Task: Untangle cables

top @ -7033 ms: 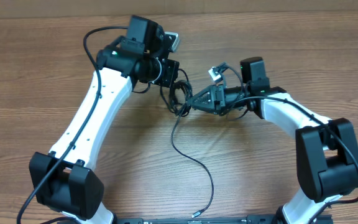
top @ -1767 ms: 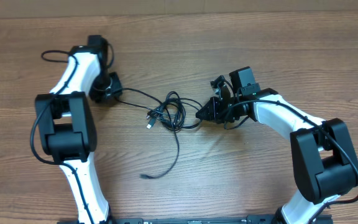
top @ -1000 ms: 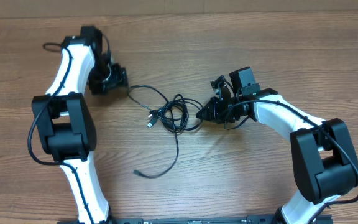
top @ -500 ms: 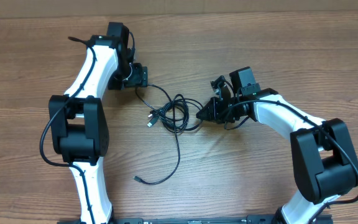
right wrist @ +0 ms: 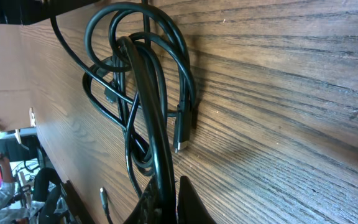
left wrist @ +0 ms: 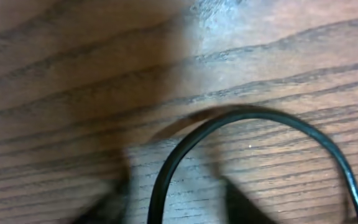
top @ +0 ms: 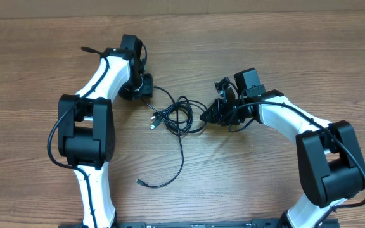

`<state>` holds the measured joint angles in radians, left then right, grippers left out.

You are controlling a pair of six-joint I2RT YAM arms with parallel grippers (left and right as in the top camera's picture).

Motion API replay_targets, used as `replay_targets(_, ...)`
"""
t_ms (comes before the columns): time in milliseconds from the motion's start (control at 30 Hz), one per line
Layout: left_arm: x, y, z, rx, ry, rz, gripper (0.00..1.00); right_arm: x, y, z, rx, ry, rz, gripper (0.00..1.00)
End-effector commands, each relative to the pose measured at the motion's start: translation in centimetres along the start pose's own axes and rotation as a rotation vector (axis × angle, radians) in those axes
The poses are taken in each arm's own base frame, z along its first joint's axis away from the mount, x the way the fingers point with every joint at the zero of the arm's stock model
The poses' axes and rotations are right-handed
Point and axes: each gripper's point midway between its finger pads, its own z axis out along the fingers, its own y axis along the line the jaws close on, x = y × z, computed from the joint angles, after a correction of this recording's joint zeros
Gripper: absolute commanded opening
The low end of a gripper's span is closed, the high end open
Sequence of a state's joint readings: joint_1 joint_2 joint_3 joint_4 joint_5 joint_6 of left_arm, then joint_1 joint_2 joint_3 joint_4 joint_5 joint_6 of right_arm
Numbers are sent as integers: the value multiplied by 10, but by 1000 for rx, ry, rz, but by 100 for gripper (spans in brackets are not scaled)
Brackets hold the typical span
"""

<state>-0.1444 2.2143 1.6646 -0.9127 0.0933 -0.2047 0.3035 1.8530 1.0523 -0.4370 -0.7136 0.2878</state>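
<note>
The cables [top: 176,115] lie as a loose knot of thin black loops mid-table, one strand trailing toward the front and ending in a plug [top: 141,182]. My left gripper [top: 149,85] sits at the knot's upper left, over a strand that runs out of it. In the left wrist view that strand [left wrist: 241,118] arcs down between the blurred fingers [left wrist: 107,202], which stand apart with a gap on each side of it; left gripper [left wrist: 173,208] open. My right gripper [top: 204,117] is shut on a loop at the knot's right edge. In the right wrist view the bundle [right wrist: 143,81] runs into the right gripper [right wrist: 169,202], beside a silvery plug tip [right wrist: 180,144].
The wooden table [top: 265,190] spreads around the knot. A brown cardboard wall [top: 233,5] runs along the back edge. The left arm's own thick wire [top: 90,49] loops off its upper link. Both arm bases stand at the front edge.
My left arm has come down and a little leftward, bringing its gripper to the strand at the knot's upper left. The right arm has come down and its gripper has shut.
</note>
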Motion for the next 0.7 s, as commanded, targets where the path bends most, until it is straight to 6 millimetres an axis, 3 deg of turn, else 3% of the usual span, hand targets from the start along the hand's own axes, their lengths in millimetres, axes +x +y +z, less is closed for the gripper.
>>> replay_targets(0,8,-2,0,13,19,-11,4,2,-2,3,7,5,-3,4)
replay_targets(133,-6,-16,-18,73,-22,50,4,2,-2,3,6,5,-3,4)
replay_targets(233,-20,-25,-49,102,-74,78,4,2,-2,3,6,5,0,4)
replay_targets(433,-43,-47,-136,185,-263,113,4,2,-2,3,6,6,1,4)
replay_targets(667,-39,-63,-242,238,-512,167,4,3,0,3,-4,10,11,4)
